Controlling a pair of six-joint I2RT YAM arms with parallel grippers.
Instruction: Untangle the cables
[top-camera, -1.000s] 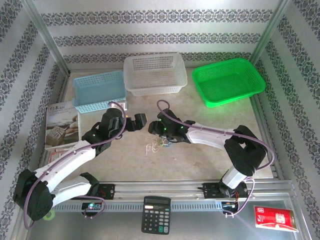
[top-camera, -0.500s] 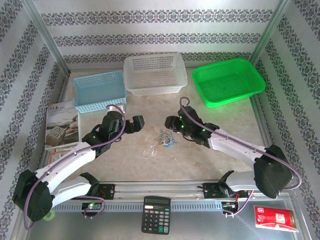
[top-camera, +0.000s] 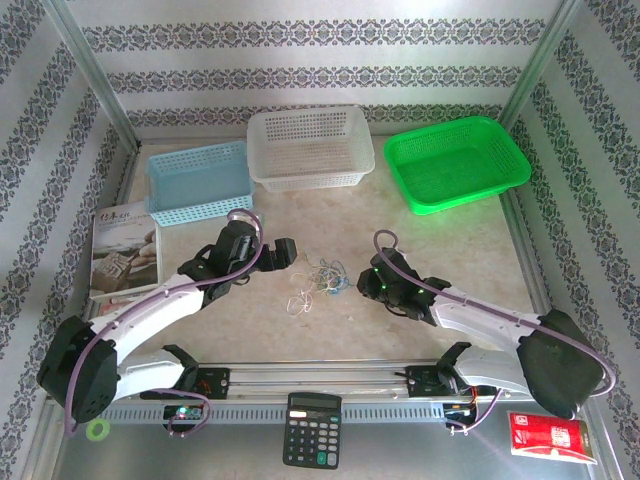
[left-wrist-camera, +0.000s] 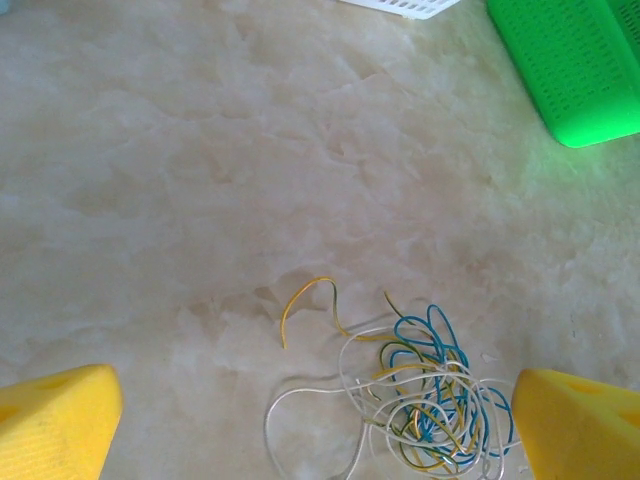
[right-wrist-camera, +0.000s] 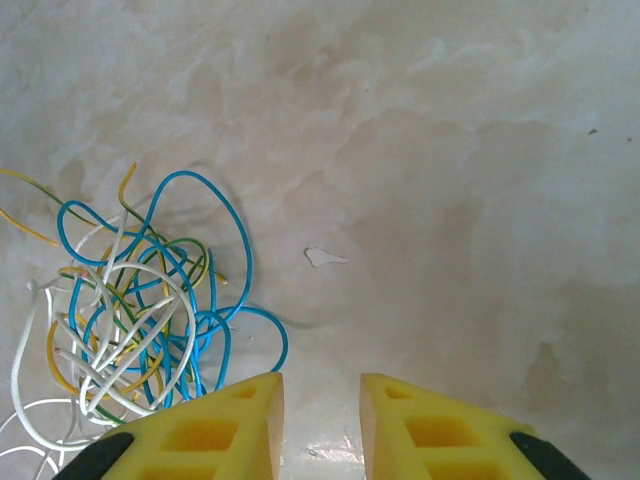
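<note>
We see cables (left-wrist-camera: 430, 400) tangled btwn arms; left gripper (left-wrist-camera: 318, 425) wide, prob. to straddle them; right gripper (right-wrist-camera: 322, 410) narrow, empty, just beside.

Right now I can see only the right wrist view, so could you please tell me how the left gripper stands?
Observer: The left gripper is wide open, just left of the cables, holding nothing.
Operator: Thanks. What lies beyond the tangle?
Observer: Along the far edge stand a blue basket, a white basket and a green basket.
Operator: And near me?
Observer: A calculator lies between the arm bases at the near edge.
</note>
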